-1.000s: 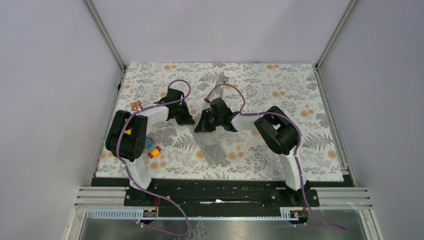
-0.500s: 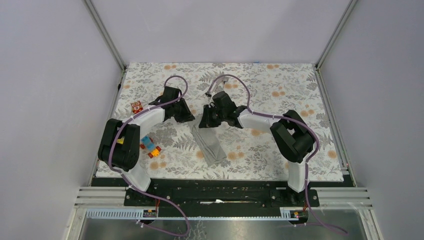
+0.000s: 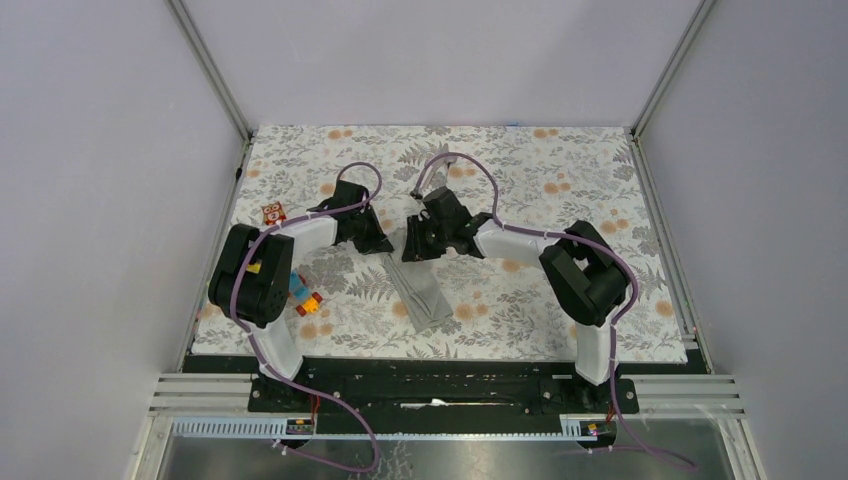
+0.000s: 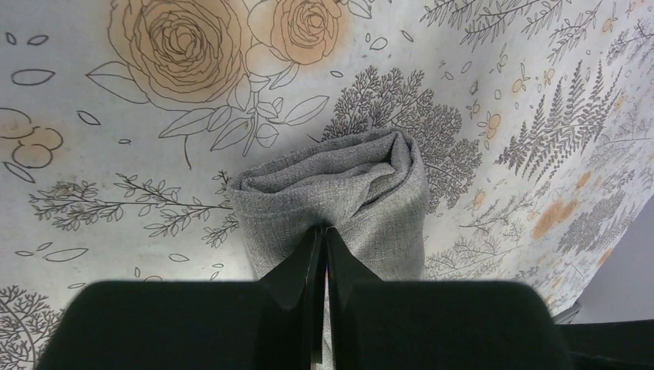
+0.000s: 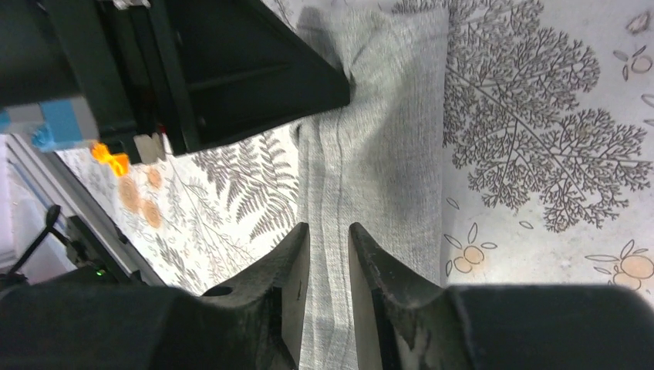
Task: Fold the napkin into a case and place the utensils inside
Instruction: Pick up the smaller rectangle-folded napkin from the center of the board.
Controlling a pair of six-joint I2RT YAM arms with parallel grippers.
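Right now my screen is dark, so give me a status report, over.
Left pincer shut, tips on narrow folded grey cloth case. Right pincer slightly open over it, empty. Small colourful toy blocks off to the left, clear of cloth.

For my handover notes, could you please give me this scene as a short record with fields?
surface: floral tablecloth
case: narrow folded grey cloth lying flat, layers showing at one end
left end effector: shut, tips at the case's layered end; unclear whether fabric is pinched
right end effector: slightly open, above the case
utensils: none made out
other: toy blocks beside the left arm
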